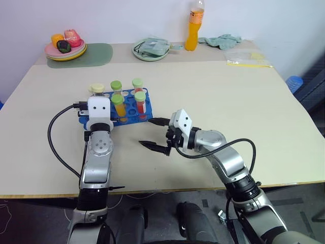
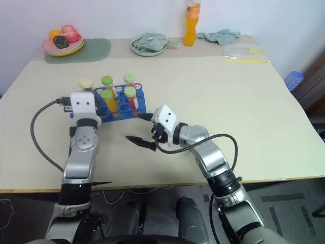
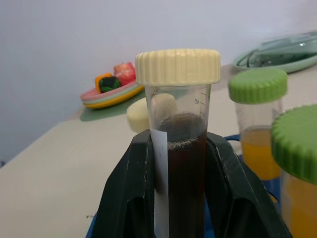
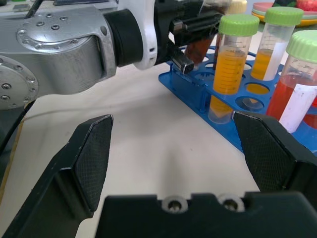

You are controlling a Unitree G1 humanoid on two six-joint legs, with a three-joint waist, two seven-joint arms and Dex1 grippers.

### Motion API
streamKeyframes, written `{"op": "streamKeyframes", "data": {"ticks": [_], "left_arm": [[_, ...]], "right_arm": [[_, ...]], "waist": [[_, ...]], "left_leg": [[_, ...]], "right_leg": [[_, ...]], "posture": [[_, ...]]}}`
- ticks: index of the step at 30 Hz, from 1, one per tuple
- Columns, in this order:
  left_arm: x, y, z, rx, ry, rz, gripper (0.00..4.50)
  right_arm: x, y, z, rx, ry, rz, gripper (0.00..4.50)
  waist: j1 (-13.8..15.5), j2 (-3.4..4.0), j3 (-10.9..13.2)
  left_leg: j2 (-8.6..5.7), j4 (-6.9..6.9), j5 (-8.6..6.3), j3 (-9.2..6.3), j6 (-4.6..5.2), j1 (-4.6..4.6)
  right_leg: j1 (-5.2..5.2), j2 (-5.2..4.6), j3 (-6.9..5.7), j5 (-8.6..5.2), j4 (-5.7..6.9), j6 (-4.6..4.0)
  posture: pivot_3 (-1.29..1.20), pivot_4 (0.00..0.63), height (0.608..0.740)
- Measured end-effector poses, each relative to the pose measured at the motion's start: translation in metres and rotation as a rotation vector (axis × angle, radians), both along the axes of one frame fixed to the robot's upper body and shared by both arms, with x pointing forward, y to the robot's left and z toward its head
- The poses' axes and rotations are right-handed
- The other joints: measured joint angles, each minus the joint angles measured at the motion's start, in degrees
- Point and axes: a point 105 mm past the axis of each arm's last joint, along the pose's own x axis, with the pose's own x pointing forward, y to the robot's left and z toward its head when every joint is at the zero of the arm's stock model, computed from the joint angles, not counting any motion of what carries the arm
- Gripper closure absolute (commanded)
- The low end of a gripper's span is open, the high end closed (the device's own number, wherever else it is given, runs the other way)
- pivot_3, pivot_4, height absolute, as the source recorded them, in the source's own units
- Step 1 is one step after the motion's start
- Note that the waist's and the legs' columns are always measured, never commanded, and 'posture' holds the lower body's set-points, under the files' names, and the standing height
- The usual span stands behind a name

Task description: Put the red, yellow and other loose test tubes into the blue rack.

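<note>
My left gripper [image 3: 181, 198] has black fingers, and the tube [image 3: 181, 163] between them is dark maroon with a cream cap and a white strip down its side. My right gripper [image 1: 158, 135] is black too, with a white block behind it. The rack [image 4: 198, 91] is bright blue. In it stand yellow-orange tubes [image 4: 230, 64] and red tubes [image 1: 140, 105], all green-capped. The table [image 1: 213, 96] is pale beige. Far back stand an orange bottle [image 1: 192, 31], a pale green plate [image 1: 150, 55] and pink and yellow stacked plates [image 1: 65, 52].
</note>
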Motion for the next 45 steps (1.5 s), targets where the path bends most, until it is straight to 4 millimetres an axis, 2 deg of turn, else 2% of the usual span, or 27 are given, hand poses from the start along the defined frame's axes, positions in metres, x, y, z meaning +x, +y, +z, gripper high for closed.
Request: {"op": "streamKeyframes", "data": {"ticks": [4,7,11,12,22,26,31,38,42,45], "left_arm": [[0.001,-0.001,-0.001,-0.026,-0.015,-0.007,3.67],[0.000,-0.001,-0.002,-0.053,-0.022,-0.016,2.28],[-0.004,-0.001,-0.022,-0.117,0.030,-0.019,0.20],[-0.006,0.002,-0.024,-0.126,0.033,-0.013,0.06],[-0.041,0.034,-0.006,-0.147,-0.041,0.001,0.06],[-0.037,0.033,-0.009,-0.134,0.020,-0.076,0.06],[-0.021,0.021,0.005,-0.124,0.064,-0.194,0.06],[-0.014,0.014,-0.004,-0.145,0.118,-0.221,0.06],[-0.015,0.014,-0.004,-0.166,0.116,-0.238,0.06],[-0.033,0.019,-0.004,-0.196,0.113,-0.286,0.06]], "right_arm": [[0.000,0.000,0.000,0.000,0.000,0.000,0.20],[0.000,0.000,0.000,-0.001,-0.002,0.000,0.20],[-0.001,0.000,0.002,0.001,-0.009,0.001,0.20],[-0.001,0.000,0.002,0.000,-0.009,0.001,0.20],[0.007,-0.021,0.010,0.004,-0.019,-0.035,0.20],[0.007,-0.020,0.010,0.005,-0.021,-0.036,0.20],[0.007,-0.021,0.011,0.007,-0.025,-0.047,0.20],[0.003,-0.021,0.009,0.010,-0.018,-0.063,0.20],[0.001,-0.019,0.008,0.007,-0.014,-0.066,0.20],[0.001,-0.023,0.007,-0.005,-0.014,-0.071,0.20]], "waist": [[0.02,0.00,0.00],[0.03,0.01,-0.01],[0.02,0.00,0.00],[0.01,0.00,0.00],[-0.01,0.01,0.00],[0.02,0.01,0.00],[-0.05,0.01,0.00],[-0.13,0.01,0.00],[-0.14,0.01,0.00],[-0.40,0.02,0.01]], "left_leg": [[0.00,0.00,0.00,0.01,0.00,0.00],[-0.01,0.01,0.00,0.01,0.00,0.00],[-0.01,0.00,0.00,0.00,0.00,-0.01],[0.00,0.00,0.00,-0.01,0.00,-0.01],[0.01,-0.01,0.00,0.00,0.00,-0.01],[0.00,0.00,0.00,0.00,0.00,-0.01],[0.00,-0.01,0.00,0.00,0.00,0.00],[0.01,-0.03,0.00,-0.01,0.00,0.00],[0.02,-0.03,0.00,-0.01,0.00,0.00],[0.05,-0.06,0.00,0.00,0.00,0.00]], "right_leg": [[0.00,-0.01,0.00,0.00,0.00,0.00],[0.01,-0.02,0.00,0.00,-0.01,0.00],[0.01,-0.01,0.00,0.00,-0.02,0.00],[0.01,0.00,0.00,0.00,-0.02,0.00],[0.01,0.00,0.00,0.00,-0.04,0.00],[0.03,0.00,-0.01,0.00,-0.04,-0.01],[0.03,0.01,-0.01,-0.01,-0.05,0.00],[0.03,0.01,-0.01,-0.01,-0.06,0.00],[0.03,0.01,-0.01,-0.01,-0.06,-0.01],[0.00,0.01,0.00,-0.01,-0.08,-0.01]], "posture": [[0.00,0.150,0.740],[0.00,0.150,0.740],[0.00,0.150,0.740],[0.00,0.150,0.740],[0.00,0.150,0.740],[0.00,0.150,0.740],[0.00,0.150,0.740],[0.00,0.150,0.740],[0.00,0.150,0.740],[0.00,0.150,0.740]]}}
